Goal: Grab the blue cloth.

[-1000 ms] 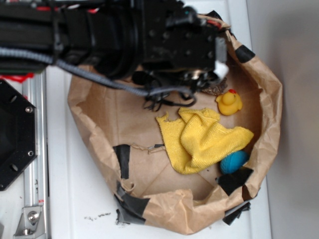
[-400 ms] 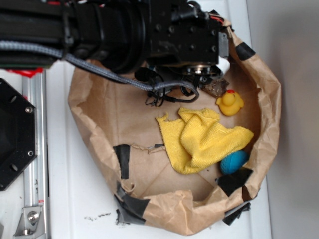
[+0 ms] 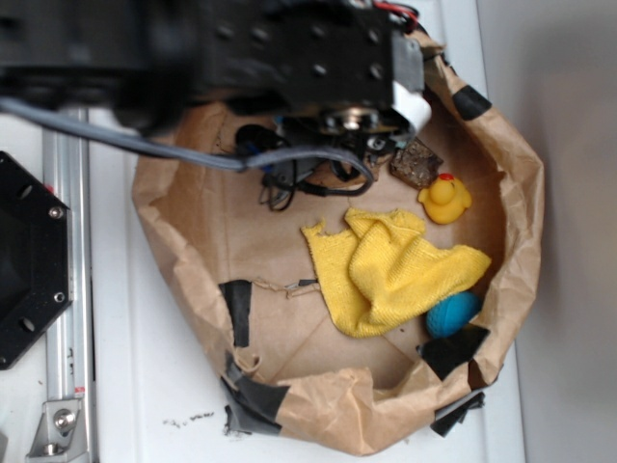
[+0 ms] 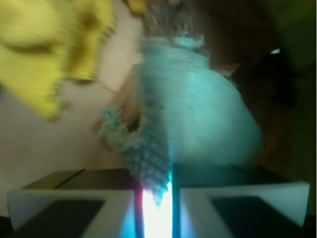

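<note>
Inside a brown paper bag [image 3: 193, 241] — the gripper [image 4: 154, 203] is pinched nearly closed on the blue cloth [image 4: 198, 114], beside a yellow cloth [image 3: 390, 270]

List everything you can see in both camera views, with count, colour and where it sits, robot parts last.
Paper bag: one, brown, black tape patches, lying open on the white table.
Yellow cloth: one, crumpled, middle of the bag.
Rubber duck: one, yellow, above the yellow cloth.
Ball: one, blue, against the yellow cloth's lower right edge.
Brown speckled block: one, beside the duck.
Blue cloth: one, teal, wrist view, a corner pinched between the fingers.
Hand: one, pale fingers closed on the blue cloth.
</note>
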